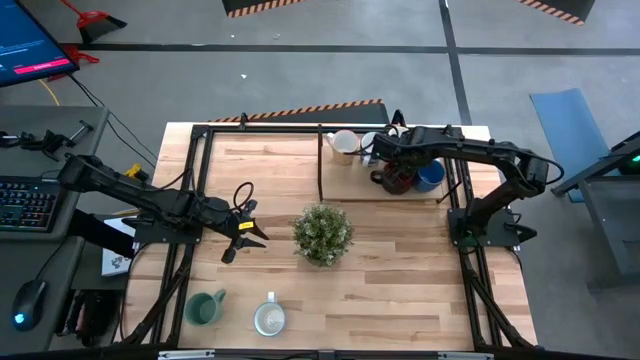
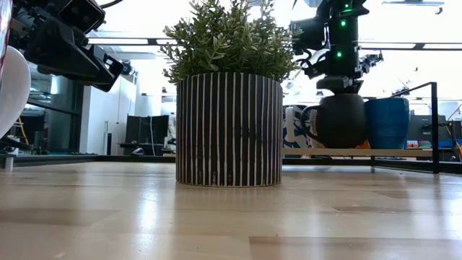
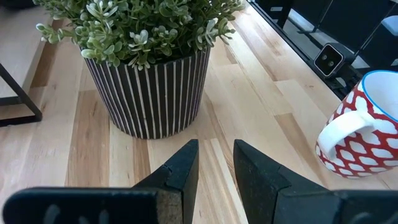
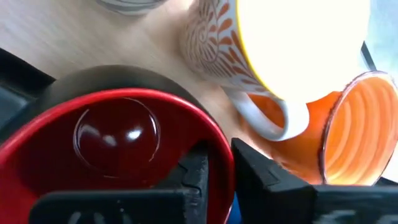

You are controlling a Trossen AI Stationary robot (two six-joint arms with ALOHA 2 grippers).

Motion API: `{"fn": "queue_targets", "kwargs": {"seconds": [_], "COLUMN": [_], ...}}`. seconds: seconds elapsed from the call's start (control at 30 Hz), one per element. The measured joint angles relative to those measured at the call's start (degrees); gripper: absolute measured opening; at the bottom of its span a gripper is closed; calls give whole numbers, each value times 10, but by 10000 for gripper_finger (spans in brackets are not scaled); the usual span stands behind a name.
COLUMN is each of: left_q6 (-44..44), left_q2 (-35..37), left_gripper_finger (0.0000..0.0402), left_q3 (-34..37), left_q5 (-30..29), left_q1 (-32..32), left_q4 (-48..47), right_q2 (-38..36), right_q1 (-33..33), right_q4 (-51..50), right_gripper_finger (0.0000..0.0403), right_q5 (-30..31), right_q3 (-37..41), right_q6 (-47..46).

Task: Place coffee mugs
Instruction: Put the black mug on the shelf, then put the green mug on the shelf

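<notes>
Green mug (image 1: 205,308): a glazed round cup, stood near the front edge of the desk (image 1: 400,300), towards its front left corner.
White mug (image 1: 269,318): a pale glazed cup, set just right of the green one at the same front edge.
Desk: pale wooden planks with a visible grain, framed by dark rails.
Left gripper (image 1: 243,232): held above the left half of the desk, left of the plant; its two dark fingers (image 3: 180,171) are spread a little and nothing is gripped between them.
Plant (image 1: 322,233): spiky green sprigs in a round pot with dark and white stripes, stood mid-desk.
Red-dotted mug (image 3: 360,134): a white-handled cup with a red pattern and a blue rim, seen in the left wrist view beside the plant.
Right gripper (image 4: 216,168): placed over the raised shelf (image 2: 361,152) at the back right; its fingers straddle the rim of the red mug, slightly parted.
Red mug (image 4: 118,140): dark outside, glossy red inside, stood on the shelf.
Blue mug (image 1: 430,177): just beside the red one.
Patterned mug (image 4: 261,56): cream with orange leaf marks, touching a ribbed orange mug (image 4: 348,134).
Cream mug (image 1: 343,143): at the shelf's left end.
</notes>
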State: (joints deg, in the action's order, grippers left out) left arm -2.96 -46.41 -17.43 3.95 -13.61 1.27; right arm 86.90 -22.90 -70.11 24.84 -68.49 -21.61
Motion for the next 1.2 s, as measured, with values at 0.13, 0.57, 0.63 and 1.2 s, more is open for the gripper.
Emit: {"fn": "queue_targets", "kwargs": {"seconds": [0.13, 0.57, 0.63, 1.2], "left_q6": [0, -14, -14, -14], "left_q2": [0, 0, 0, 0], "left_gripper_finger": [90, 90, 90, 90], "left_q3": [0, 0, 0, 0], "left_q5": [0, 0, 0, 0], "left_q1": [0, 0, 0, 0], "left_q4": [0, -1, -1, -1], "right_q2": [0, 0, 0, -69], "right_q1": [0, 0, 1, 1], "right_q4": [7, -2, -1, -2], "right_gripper_finger": [63, 104, 103, 103], "right_q5": [0, 6, -1, -32], "right_q3": [0, -1, -1, -1], "right_q6": [10, 11, 11, 10]}}
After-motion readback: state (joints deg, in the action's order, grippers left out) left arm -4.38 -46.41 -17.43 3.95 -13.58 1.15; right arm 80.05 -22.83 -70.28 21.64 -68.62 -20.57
